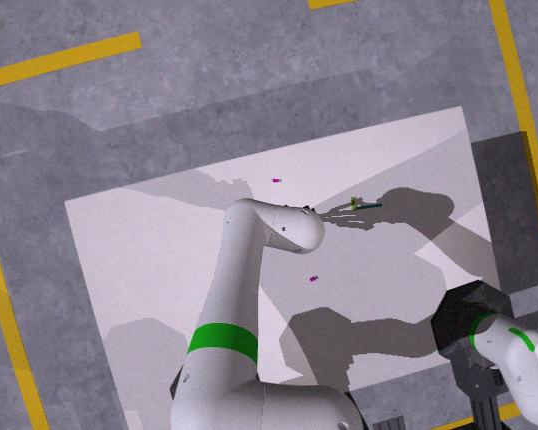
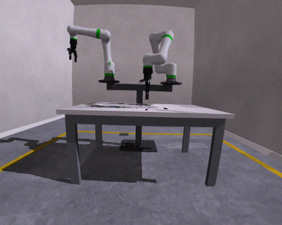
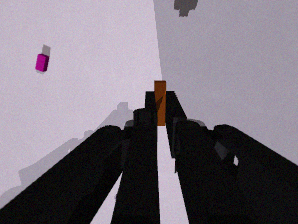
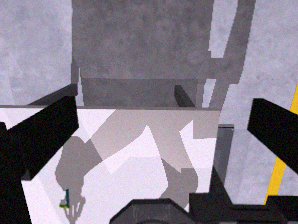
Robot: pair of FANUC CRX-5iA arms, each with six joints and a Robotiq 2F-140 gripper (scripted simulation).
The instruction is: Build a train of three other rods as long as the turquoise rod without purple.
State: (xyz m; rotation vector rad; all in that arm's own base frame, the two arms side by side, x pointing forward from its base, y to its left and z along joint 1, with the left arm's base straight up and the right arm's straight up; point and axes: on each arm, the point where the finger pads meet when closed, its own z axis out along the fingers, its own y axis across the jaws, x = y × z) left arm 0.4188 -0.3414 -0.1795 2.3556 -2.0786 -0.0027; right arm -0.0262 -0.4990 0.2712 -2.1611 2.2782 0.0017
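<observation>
My left gripper [image 3: 159, 105] [image 2: 147, 98] is shut on an orange rod [image 3: 160, 95], held above the table. The arm hides it in the top view. A turquoise rod [image 1: 371, 206] [image 2: 114, 107] [image 4: 67, 196] lies flat. A lime rod [image 1: 353, 204] [image 2: 119, 107] [image 4: 64, 206] lies crosswise at one end of it; whether they touch cannot be told. One magenta rod [image 1: 276, 180] [image 2: 146, 109] lies nearer the table's far edge, another magenta rod [image 1: 313, 279] [image 2: 140, 105] nearer the arm bases. My right gripper [image 4: 162, 113] [image 2: 73, 60] is open and empty, high up, away from the rods.
A purple rod [image 2: 165, 108] lies on the table [image 1: 148, 260] [image 2: 195, 111], right of the left gripper in the exterior view. A tiny dark bluish piece [image 2: 149, 107] lies near the magenta rods there. Arm shadows cover the turquoise and lime rods.
</observation>
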